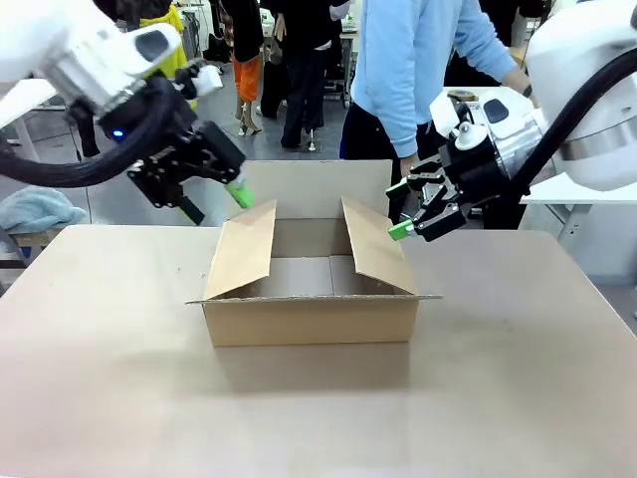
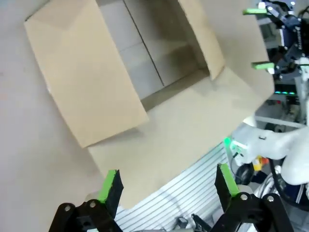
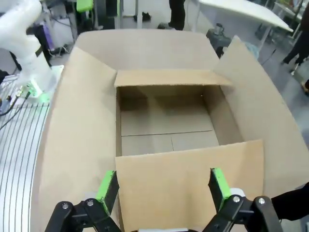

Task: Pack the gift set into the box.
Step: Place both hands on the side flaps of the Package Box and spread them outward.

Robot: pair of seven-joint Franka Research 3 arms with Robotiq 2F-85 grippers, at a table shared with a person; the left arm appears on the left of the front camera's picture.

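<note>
Beige tabletop (image 1: 518, 398) in a busy workshop, with a person (image 1: 408, 70) in a light-blue top at its far edge; the box (image 1: 309, 319) sits open at the tabletop's middle, its floor bare and nothing packed yet. Left gripper (image 1: 214, 202) hovers spread wide by the left flap (image 1: 242, 249) and right gripper (image 1: 398, 209) spread wide by the right flap (image 1: 376, 244), both moving in the air and touching neither flap.
</note>
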